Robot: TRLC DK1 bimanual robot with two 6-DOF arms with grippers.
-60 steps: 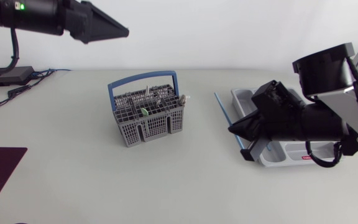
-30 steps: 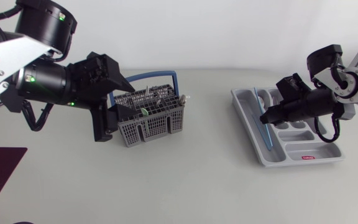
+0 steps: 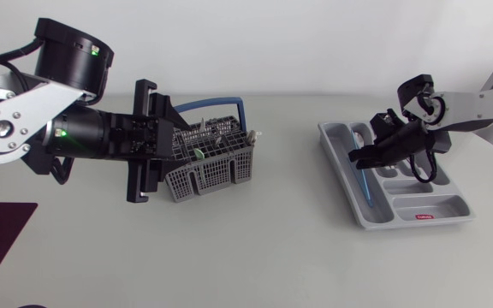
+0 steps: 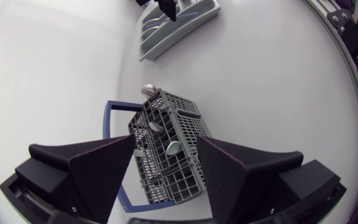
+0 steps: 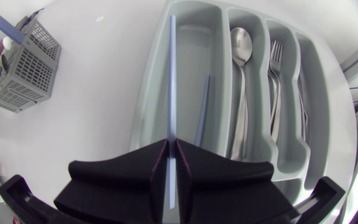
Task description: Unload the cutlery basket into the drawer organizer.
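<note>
The basket (image 3: 205,168) is standing just ahead of the left gripper (image 4: 165,142). That gripper's fingers (image 4: 98,168) are gaping wide with nothing held. The basket's near end is showing in the gap beyond their tips, and neither finger seems to be touching it. A few pieces are sitting inside: an oval piece (image 4: 173,147) down in the grid and a rounded knob (image 4: 148,91) poking above the far end. Other handles are too small to name.

The organizer (image 5: 191,50) is lying under and ahead of the right gripper (image 5: 171,142). Its fingers are pinching almost shut on a long blue stick (image 5: 171,81). The stick is running straight ahead from the tips along the organizer's outermost long slot. Just beside it, a shorter stick (image 5: 202,115) is lying in that slot. Further off to the side of the fingers, a spoon (image 5: 241,56) is filling the next slot and forks (image 5: 275,68) the one after. More cutlery is lying in the last slot.

The unloading is looking well under way but not finished. Several slots are already holding cutlery and the long stick is awaiting release. The basket is holding pieces that need carrying over, with the open left gripper placed to take one.
</note>
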